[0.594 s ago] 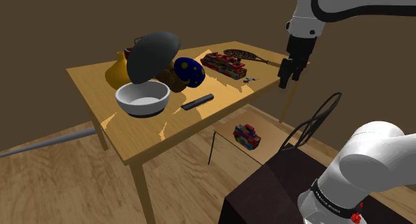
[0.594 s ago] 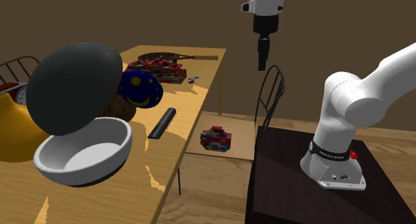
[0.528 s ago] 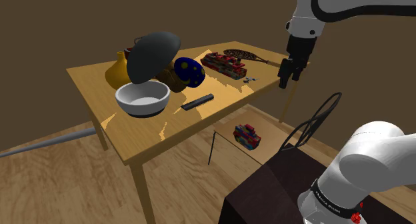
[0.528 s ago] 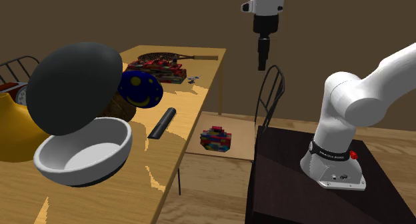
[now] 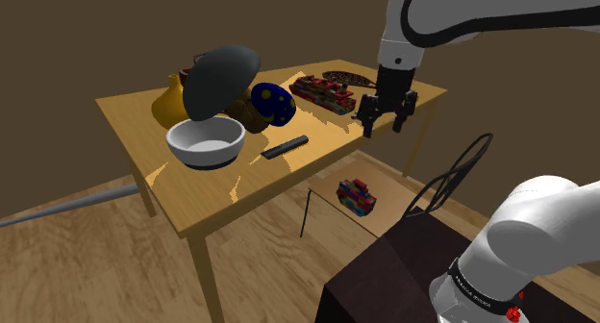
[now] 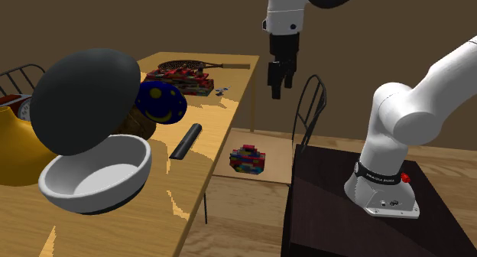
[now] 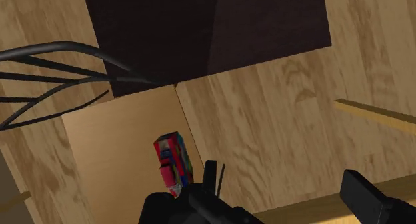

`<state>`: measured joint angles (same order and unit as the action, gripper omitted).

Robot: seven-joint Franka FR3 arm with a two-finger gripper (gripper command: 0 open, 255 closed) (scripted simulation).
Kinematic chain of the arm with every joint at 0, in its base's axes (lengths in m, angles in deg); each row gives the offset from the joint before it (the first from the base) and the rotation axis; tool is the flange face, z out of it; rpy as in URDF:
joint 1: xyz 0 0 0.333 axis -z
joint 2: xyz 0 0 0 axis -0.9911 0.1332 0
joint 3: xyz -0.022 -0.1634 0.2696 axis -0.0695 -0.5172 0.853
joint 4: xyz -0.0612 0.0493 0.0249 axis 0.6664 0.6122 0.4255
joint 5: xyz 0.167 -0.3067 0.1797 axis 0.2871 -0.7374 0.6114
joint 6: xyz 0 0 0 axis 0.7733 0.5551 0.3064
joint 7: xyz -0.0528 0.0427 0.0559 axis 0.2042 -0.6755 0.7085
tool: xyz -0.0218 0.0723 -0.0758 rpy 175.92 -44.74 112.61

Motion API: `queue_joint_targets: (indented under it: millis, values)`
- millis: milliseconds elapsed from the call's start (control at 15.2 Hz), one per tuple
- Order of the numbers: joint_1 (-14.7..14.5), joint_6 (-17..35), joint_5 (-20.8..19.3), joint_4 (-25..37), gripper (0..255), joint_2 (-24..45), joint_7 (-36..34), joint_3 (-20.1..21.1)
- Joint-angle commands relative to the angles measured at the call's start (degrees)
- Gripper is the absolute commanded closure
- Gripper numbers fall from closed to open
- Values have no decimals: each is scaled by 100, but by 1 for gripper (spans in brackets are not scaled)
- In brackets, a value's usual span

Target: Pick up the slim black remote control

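Wooden table (image 5: 192, 201): your gripper (image 5: 384, 125) has swung in toward its edge, fingers now apart; the remote (image 5: 285, 147) lies well beyond it, untouched. Approach unfinished.

We are seeing a bench (image 5: 135, 114) of light wood with a smooth, slightly shining top, and the floor (image 5: 260, 263) is showing wooden planks with clear grain. The slim remote (image 5: 285, 147) is looking matt black. The bowl (image 5: 207, 135) is looking smooth and white inside. The arm (image 5: 538, 225) is looking glossy white, the claw (image 5: 385, 127) matt black. The stand (image 5: 385, 268) is showing a very dark brown.
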<state>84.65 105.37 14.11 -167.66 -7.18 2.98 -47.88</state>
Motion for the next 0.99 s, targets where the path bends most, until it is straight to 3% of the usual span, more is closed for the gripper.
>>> queue_joint_targets:
  millis: [0,462,924]
  values:
    - [65,227,242,135,0,368,-659,238]
    - [338,1055,737,783,0,1763,-2688,867]
    - [569,1801,797,1725,0,3283,-4623,1209]
